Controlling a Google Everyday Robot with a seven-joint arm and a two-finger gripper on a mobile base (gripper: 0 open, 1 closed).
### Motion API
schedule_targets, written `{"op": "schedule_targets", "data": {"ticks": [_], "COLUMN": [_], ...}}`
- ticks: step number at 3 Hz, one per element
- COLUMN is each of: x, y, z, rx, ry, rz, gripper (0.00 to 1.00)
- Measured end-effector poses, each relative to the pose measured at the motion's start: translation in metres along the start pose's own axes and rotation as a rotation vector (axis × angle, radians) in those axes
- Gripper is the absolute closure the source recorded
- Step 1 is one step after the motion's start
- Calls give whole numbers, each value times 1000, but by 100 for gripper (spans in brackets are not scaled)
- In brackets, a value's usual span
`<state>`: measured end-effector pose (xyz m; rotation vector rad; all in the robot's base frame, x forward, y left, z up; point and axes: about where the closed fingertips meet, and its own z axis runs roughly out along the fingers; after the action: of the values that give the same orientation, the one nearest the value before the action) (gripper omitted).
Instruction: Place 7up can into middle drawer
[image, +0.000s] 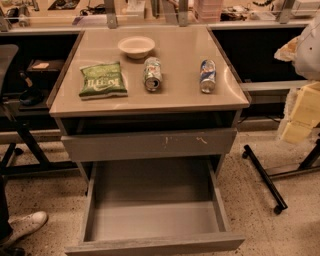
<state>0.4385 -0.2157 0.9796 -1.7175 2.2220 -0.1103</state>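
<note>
The 7up can (152, 74), silver-white and green, lies on its side in the middle of the cabinet top (175, 97), its open end towards me. The middle drawer (155, 220) is pulled far out below; its deep grey tray is empty and its plain front is at the bottom edge of the view. My gripper (302, 50) shows as a pale shape with yellow fingers at the upper right edge. It is off to the right of the cabinet, far from the can, and holds nothing that I can see.
A blue-and-white can (207, 76) lies to the right of the 7up can. A white bowl (136, 46) stands behind it, and a green chip bag (102, 80) lies to the left. A grey drawer front with orange scratches (150, 144) sits above the open drawer. My gripper's yellow fingers and a wheeled stand leg (265, 180) are at the right. A shoe (25, 225) is at the lower left.
</note>
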Motion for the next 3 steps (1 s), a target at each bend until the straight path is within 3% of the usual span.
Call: {"op": "schedule_targets", "data": {"ticks": [2,3], "x": [-2,-37], "y": [-2,8], "z": [1,15], "rx": [2,-19], "ry": [7,41], "rz": [35,18], "gripper": [0,0]}}
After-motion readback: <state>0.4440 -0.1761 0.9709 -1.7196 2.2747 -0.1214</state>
